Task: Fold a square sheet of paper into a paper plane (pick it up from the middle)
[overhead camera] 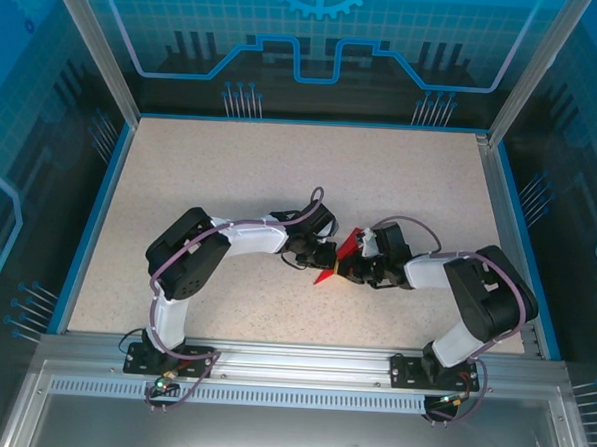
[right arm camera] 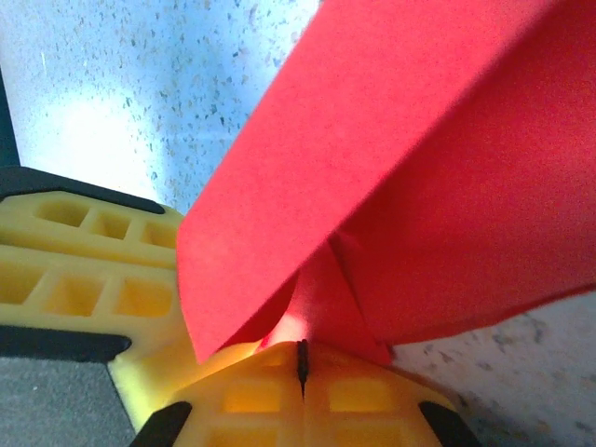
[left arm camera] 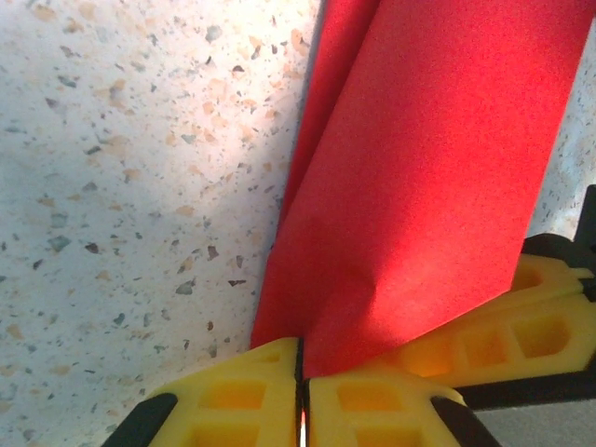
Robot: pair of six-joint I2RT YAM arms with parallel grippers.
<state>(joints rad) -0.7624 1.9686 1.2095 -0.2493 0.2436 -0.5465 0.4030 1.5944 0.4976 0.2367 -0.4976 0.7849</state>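
Mid-fold step judged in hand. Partly folded bright red paper sheet clenched by left jaws and right jaws. Next crease: steady opposed grips needed.

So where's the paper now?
Top view: the paper is near the middle of the table, between the left gripper and right gripper, both pinching it.

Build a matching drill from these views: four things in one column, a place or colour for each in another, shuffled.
1 left gripper
2 right gripper
3 paper
4 table

a speckled beige
b red, pinched from both sides
c grips the paper's left side, seen from above
d grips the paper's right side, seen from above

Pairs: 1-c, 2-d, 3-b, 4-a
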